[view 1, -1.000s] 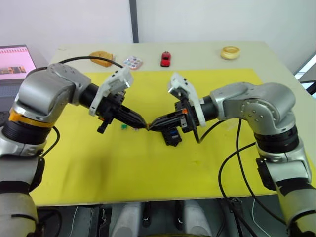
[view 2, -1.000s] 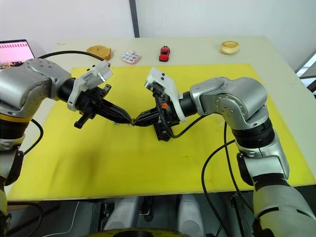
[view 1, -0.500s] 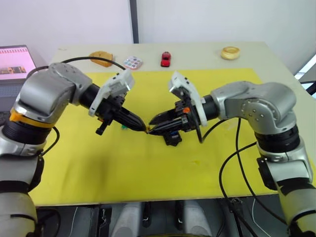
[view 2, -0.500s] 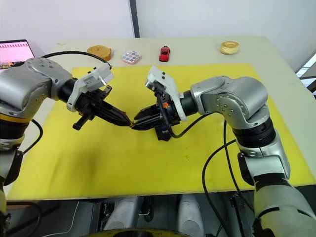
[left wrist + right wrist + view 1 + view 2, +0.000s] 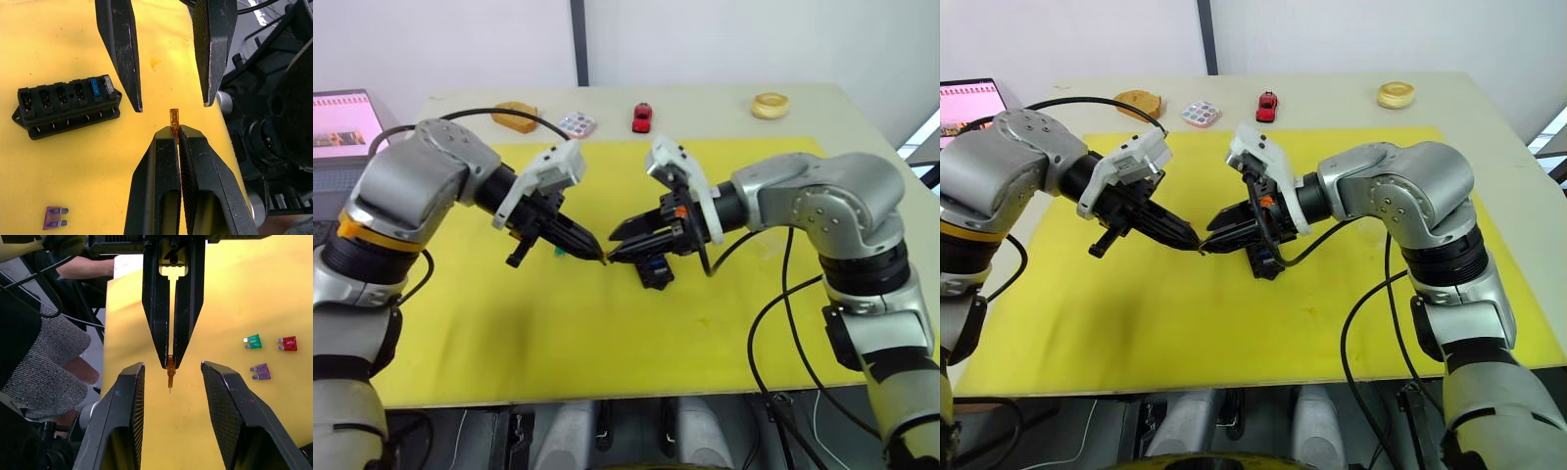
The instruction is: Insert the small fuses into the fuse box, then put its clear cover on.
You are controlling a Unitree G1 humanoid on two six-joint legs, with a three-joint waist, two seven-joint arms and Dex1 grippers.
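Mat: a yellow mat (image 5: pixel 607 333) covers the near part of the table, both arms reaching in over it from either side
Left gripper: the left gripper (image 5: pixel 177 131) has its two black fingers pressed together, pinching an amber fuse (image 5: pixel 173 120) at the very tips, the fuse poking out beyond them
Right gripper: the right gripper (image 5: pixel 169 373) faces the left one tip to tip, its fingers spread wide, one on each side of the amber fuse and not touching it
Meeting point: the two grippers meet above the mat near its middle, just to the left of the fuse box
Fuse box: the black fuse box (image 5: pixel 66 105) lies flat on the mat, right below the right gripper; one blue fuse (image 5: pixel 94 87) sits in a slot near one end, with a pale one beside it, and the other slots look bare
Loose fuses: a teal fuse (image 5: pixel 253 341), a red fuse (image 5: pixel 287 343) and a purple fuse (image 5: pixel 261 371) lie close together on the mat under the left arm
Far table edge: beyond the mat stand a red toy car (image 5: pixel 641 117), a round tan ring (image 5: pixel 769 104), a small colourful palette (image 5: pixel 577 124) and an orange-brown block (image 5: pixel 514 115)
Far left: a laptop (image 5: pixel 344 125) with its screen lit
Person: a bare forearm and bare legs in grey shorts show in the right wrist view, off the mat's edge
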